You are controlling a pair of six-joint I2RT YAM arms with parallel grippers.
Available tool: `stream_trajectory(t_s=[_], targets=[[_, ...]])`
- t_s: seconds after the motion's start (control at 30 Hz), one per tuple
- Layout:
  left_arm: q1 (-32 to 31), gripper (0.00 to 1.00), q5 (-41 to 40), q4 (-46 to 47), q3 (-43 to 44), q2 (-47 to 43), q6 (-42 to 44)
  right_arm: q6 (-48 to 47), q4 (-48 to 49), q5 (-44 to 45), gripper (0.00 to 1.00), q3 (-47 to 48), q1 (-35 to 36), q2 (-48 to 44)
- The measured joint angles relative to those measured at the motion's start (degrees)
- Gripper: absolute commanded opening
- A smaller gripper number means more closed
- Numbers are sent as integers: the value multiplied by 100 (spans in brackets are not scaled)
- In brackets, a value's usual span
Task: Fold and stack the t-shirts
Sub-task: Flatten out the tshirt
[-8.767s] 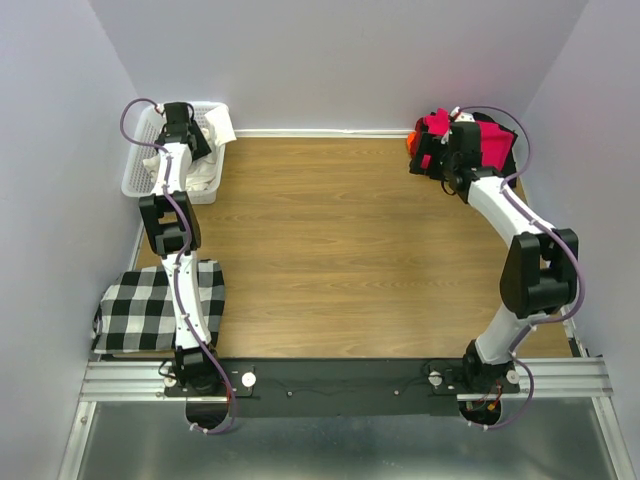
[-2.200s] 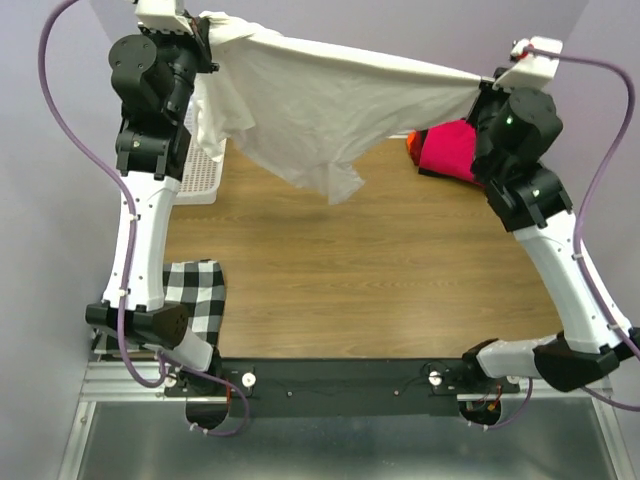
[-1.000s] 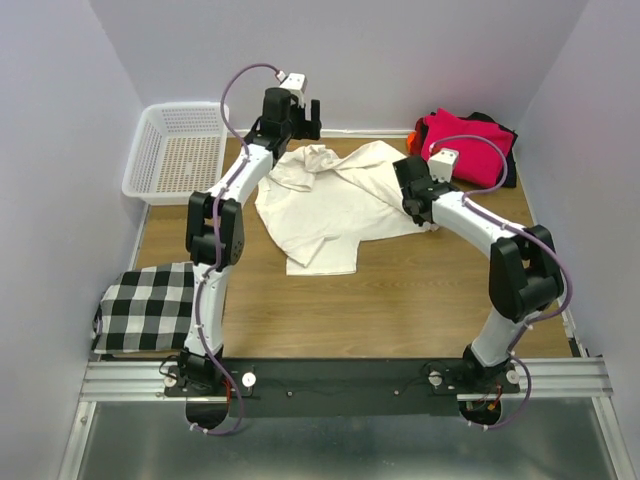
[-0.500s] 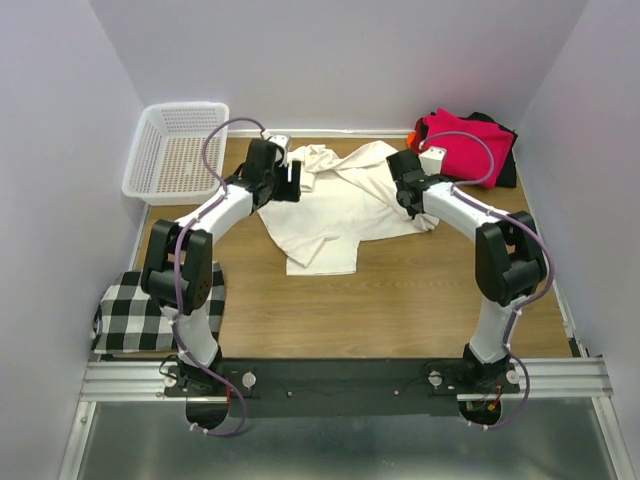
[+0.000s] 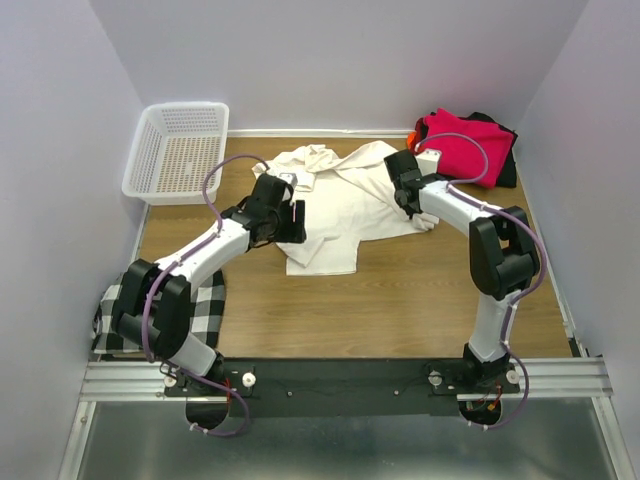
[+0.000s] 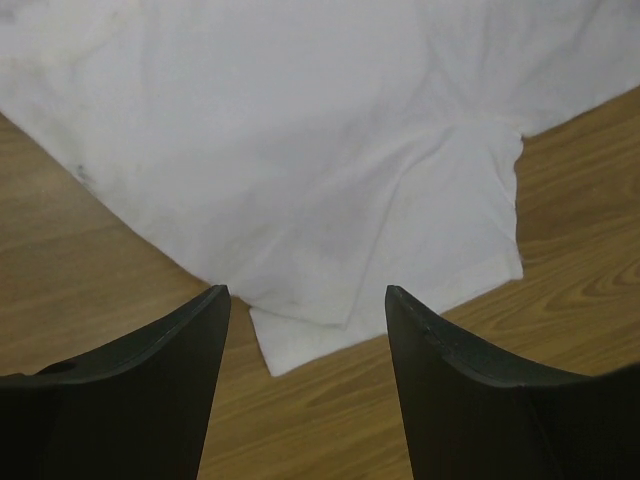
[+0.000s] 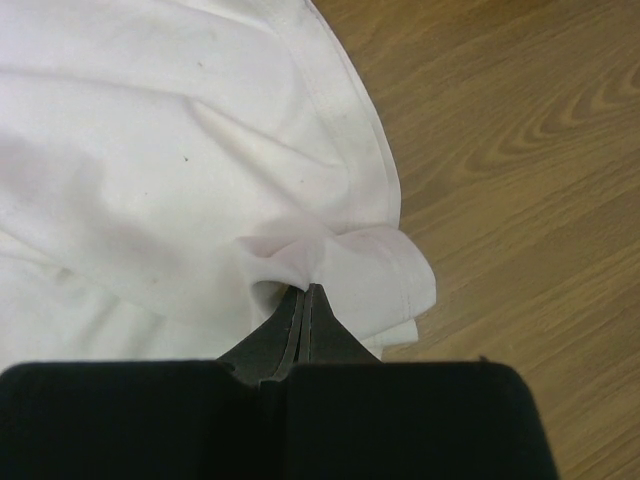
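Overhead view: cream t-shirt (image 5: 340, 205) spread out and rumpled on the far middle of the wooden table (image 5: 400, 300), with one end bunched toward the back wall. Left gripper (image 5: 296, 222) low at its left edge, right gripper (image 5: 408, 200) at its right edge. Folded magenta-red shirt (image 5: 465, 145) in the far right corner, lying on a black shirt (image 5: 505, 170), with an orange shirt (image 5: 411, 138) peeking out at the left. White mesh basket (image 5: 185, 160) at far left. Checked cloth (image 5: 208, 298) at near left, partly under the left arm.

Left wrist view: left gripper (image 6: 305, 292) with 2 fingers well apart and nothing between them, hovering above a corner of the cream t-shirt (image 6: 300, 150) and bare table (image 6: 560, 350).

Right wrist view: right gripper (image 7: 305, 292) closed tight, pinching a small fold of the cream t-shirt (image 7: 150, 150) close to its hemmed edge. Table (image 7: 500, 100) beyond.
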Motion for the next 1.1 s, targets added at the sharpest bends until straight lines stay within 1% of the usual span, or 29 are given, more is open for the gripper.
stream_trajectory(t_s=[0.13, 0.27, 0.47, 0.6, 0.93, 1.1], targets=[[-74, 72, -109, -446, -376, -142, -232, -11, -9, 0, 1, 0, 0, 11], [-63, 71, -339, -761, -573, -354, -466, -11, -9, -2, 1, -2, 0, 26], [-66, 61, -391, -782, -660, -378, -721, -11, -11, -7, 1, -2, 0, 37], [-72, 59, -378, -765, -789, -361, -828, -13, -11, -4, 1, -2, 0, 37], [-199, 58, -313, -673, -940, 63, -892, -22, -13, -4, 1, -2, 0, 37], [-317, 57, -286, -597, -907, 426, -881, -28, -13, -4, 1, -2, 0, 37]])
